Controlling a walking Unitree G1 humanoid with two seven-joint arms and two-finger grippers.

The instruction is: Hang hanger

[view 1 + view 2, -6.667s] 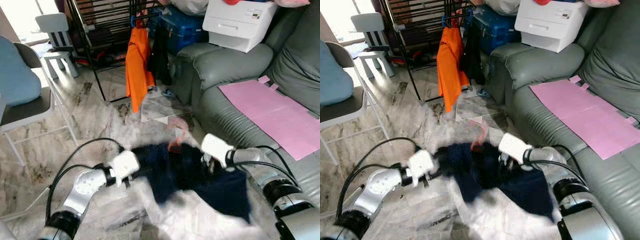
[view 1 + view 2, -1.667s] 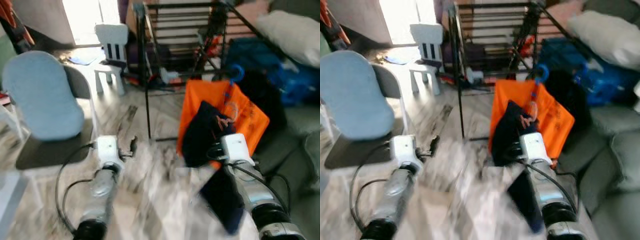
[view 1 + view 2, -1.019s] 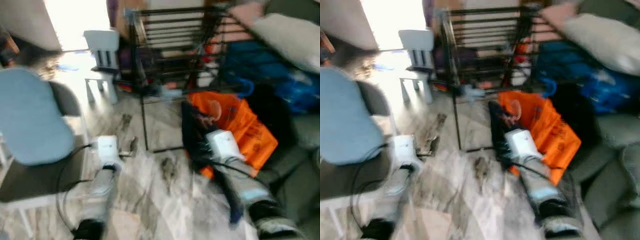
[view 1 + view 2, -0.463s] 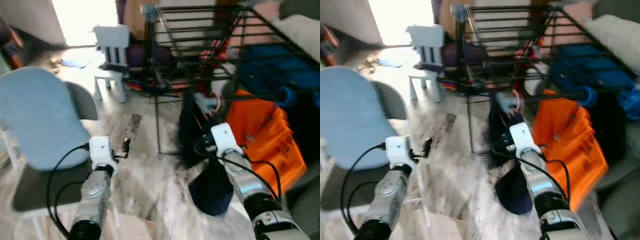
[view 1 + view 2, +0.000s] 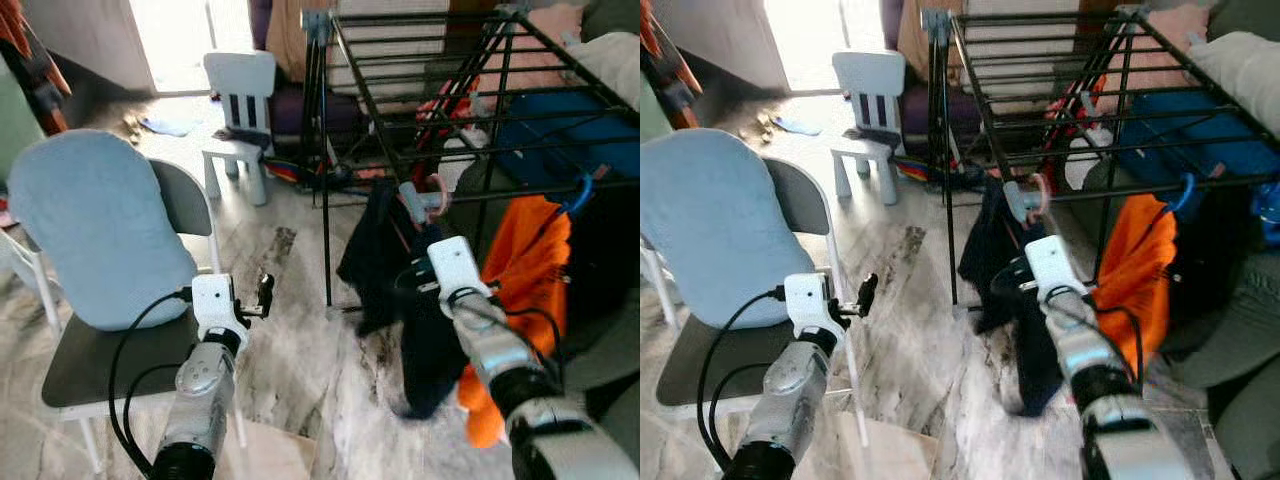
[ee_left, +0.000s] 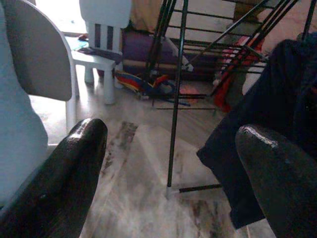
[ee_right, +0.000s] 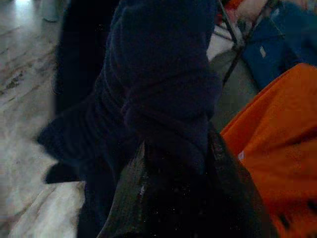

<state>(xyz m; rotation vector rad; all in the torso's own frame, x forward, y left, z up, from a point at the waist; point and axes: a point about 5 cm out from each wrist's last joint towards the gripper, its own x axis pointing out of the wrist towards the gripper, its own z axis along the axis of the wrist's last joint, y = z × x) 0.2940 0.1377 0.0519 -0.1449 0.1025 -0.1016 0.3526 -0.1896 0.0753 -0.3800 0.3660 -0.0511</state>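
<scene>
A dark navy garment (image 5: 385,255) hangs on a hanger whose pinkish hook (image 5: 422,197) is up against the front rail of the black drying rack (image 5: 420,90). I cannot tell whether the hook rests on the rail. My right gripper (image 5: 405,282) is shut on the navy cloth just below the hook; in the right wrist view its fingers (image 7: 163,198) are buried in the folds. My left gripper (image 5: 264,293) is held out low to the left, above the floor and apart from the garment. Its fingers (image 6: 74,163) stand open with nothing between them.
An orange garment (image 5: 528,262) on a blue hanger hangs from the same rail, right of the navy one. A folding chair with a blue cushion (image 5: 95,225) stands close on the left, a small white chair (image 5: 238,90) behind it. Marble floor (image 5: 300,350) lies below the rack.
The camera has shifted and steadied, so the rack and orange garment sit further right. My right gripper still holds the navy garment at the rail. The left arm has moved away from the navy garment.
</scene>
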